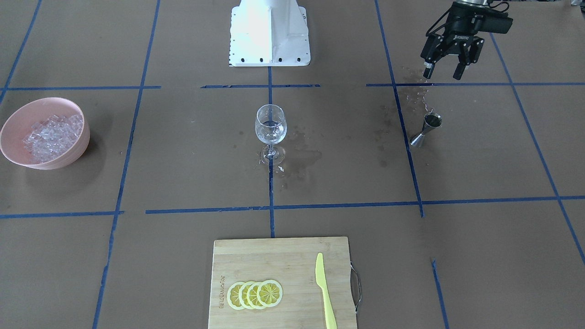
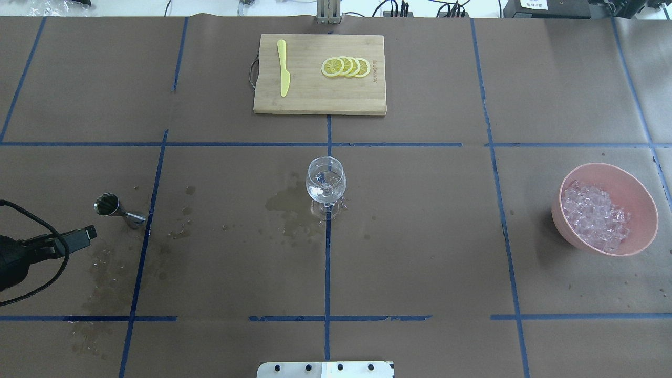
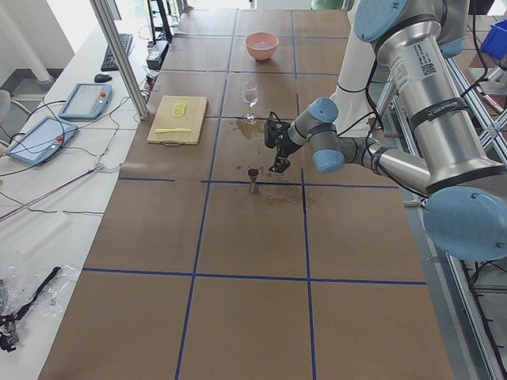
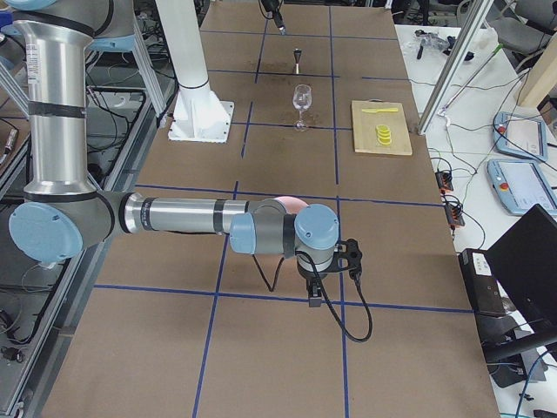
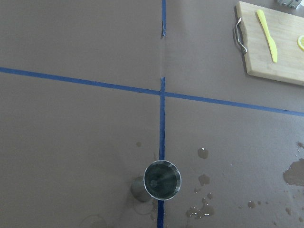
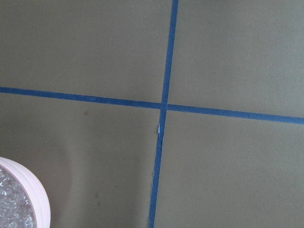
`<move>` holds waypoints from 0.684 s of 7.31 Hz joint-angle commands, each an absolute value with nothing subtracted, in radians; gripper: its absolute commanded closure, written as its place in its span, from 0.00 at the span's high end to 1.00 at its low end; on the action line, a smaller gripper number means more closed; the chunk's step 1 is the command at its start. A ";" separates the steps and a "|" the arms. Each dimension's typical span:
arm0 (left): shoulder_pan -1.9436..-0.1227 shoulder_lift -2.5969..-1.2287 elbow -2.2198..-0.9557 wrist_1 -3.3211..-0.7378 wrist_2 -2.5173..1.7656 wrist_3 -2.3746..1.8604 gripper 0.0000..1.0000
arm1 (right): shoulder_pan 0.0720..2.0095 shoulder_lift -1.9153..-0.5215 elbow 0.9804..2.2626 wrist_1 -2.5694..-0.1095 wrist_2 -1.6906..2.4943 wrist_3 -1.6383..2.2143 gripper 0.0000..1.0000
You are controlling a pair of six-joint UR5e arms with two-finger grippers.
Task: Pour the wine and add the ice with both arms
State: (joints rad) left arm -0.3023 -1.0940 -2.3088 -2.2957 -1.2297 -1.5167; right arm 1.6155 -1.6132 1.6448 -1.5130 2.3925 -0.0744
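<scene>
A wine glass (image 1: 270, 125) (image 2: 326, 181) stands at the table's centre with a little clear wine in its bowl. A steel jigger (image 1: 427, 129) (image 5: 162, 180) stands upright on the robot's left side. My left gripper (image 1: 443, 73) hangs open and empty above the table, on the robot's side of the jigger. A pink bowl (image 1: 68, 157) (image 2: 638, 199) of ice (image 1: 52, 135) (image 2: 593, 218) sits on the robot's right. My right gripper (image 4: 313, 292) points down near that bowl; I cannot tell whether it is open or shut. Its wrist view catches the bowl's rim (image 6: 40, 199) and some of the ice.
A bamboo cutting board (image 1: 265, 260) (image 2: 315, 100) with lemon slices (image 1: 254, 294) and a yellow knife (image 1: 324, 290) lies at the far edge from the robot. Wet spill patches (image 2: 283, 202) darken the paper around the glass and jigger. The white robot base (image 1: 269, 32) stands behind.
</scene>
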 commanded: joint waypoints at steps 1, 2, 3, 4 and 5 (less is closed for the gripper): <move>-0.194 -1.094 -2.293 -2.238 -1.004 -1.595 1.00 | 1.611 -1.620 1.644 -1.448 2.399 -0.072 1.00; -0.149 -1.109 -2.274 -2.194 -0.921 -1.639 1.00 | 1.597 -1.621 1.644 -1.447 2.401 -0.071 1.00; -0.111 -1.124 -2.237 -2.188 -0.840 -1.657 1.00 | 1.585 -1.620 1.646 -1.448 2.396 -0.071 1.00; -0.085 -1.155 -2.185 -2.181 -0.757 -1.658 1.00 | 1.585 -1.615 1.644 -1.453 2.398 -0.064 1.00; -0.063 -1.187 -2.146 -2.180 -0.705 -1.658 1.00 | 1.575 -1.611 1.646 -1.453 2.405 0.002 1.00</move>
State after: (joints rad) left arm -0.0944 -1.1506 -2.1972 -2.1859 -0.7847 -1.6535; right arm 1.5844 -1.6158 1.6450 -1.4513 2.3992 -0.0506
